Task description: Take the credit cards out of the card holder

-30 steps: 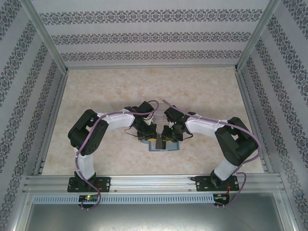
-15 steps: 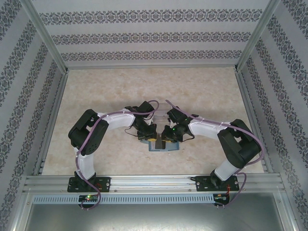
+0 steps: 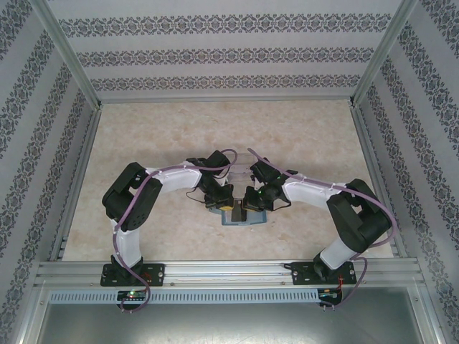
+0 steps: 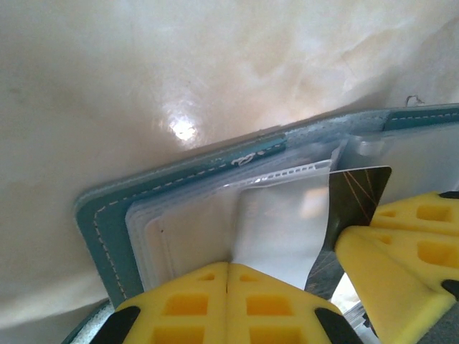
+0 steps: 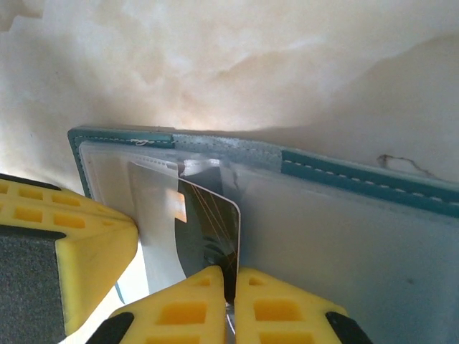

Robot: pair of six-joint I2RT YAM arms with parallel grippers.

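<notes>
Plainly one card holder (image 5: 358,179), one dark card (image 5: 208,226).

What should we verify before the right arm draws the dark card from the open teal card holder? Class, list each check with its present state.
1. Jaws of the right gripper shut on the dark card: ok.
2. Jaws of the left gripper shut on the clear sleeve, holding it down: ok.
3. The card holder lying open on the table: ok.
4. How much of the card sits inside the sleeve: cannot tell.
5. More cards inside: cannot tell.
</notes>
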